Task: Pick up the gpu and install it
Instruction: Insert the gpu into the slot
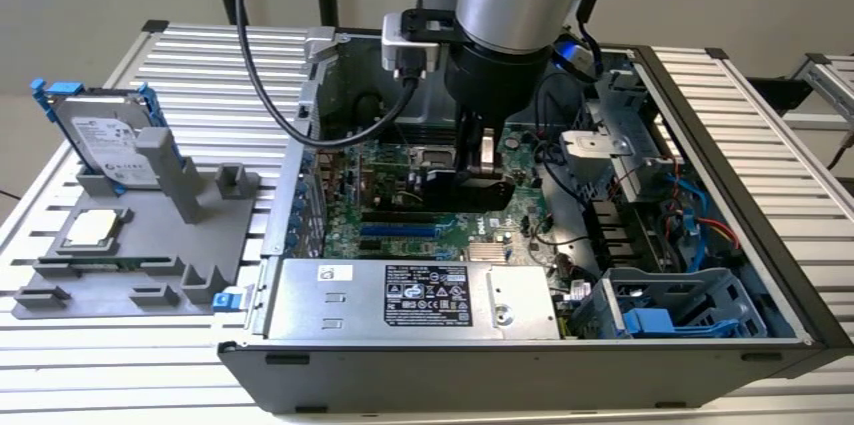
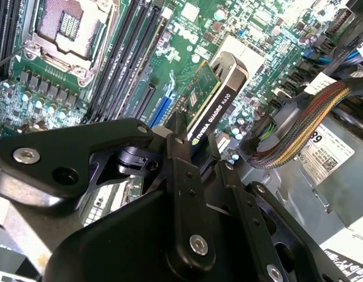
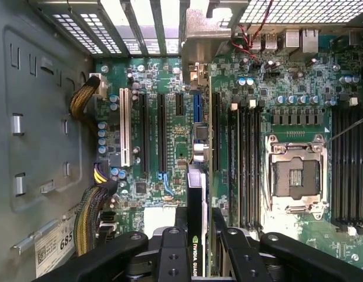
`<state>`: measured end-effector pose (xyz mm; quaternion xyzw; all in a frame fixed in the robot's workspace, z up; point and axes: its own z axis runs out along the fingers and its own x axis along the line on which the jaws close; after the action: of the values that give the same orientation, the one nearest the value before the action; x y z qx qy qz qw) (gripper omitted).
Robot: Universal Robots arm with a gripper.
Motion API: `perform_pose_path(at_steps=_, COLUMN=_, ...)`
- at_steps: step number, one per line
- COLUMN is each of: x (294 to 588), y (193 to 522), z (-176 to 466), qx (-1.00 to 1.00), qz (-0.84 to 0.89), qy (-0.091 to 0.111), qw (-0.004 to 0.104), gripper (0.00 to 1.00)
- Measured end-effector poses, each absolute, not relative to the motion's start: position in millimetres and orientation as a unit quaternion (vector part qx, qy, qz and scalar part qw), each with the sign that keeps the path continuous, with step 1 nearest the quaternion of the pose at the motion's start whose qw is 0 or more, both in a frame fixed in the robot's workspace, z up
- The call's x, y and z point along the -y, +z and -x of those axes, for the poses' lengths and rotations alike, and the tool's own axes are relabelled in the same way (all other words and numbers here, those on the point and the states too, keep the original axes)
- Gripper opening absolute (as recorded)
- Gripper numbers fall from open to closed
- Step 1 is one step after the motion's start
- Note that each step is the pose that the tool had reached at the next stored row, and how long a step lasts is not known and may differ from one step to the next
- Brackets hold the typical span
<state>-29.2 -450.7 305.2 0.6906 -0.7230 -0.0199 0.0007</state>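
In the second wrist view you've got the gripper (image 2: 190, 150) clamped on the gpu (image 2: 212, 103), with the black fingers (image 2: 180, 138) pinching the card's edge so it stands on edge over the motherboard (image 2: 187, 35). You can see its green board face on one side and the black cooler on the other, and the far end sits over the pale heatsink. Off to the side you've got the empty processor socket (image 2: 67, 26), the black memory slots (image 2: 131, 53) and a bundle of braided cables (image 2: 299, 126).
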Motion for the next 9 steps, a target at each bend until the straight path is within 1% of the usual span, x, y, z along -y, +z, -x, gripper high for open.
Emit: perform_pose_path(at_steps=9, x=450.7, y=304.0, z=29.2, qx=0.723, qz=-0.691, qy=-0.020, qw=0.001, gripper=0.00)
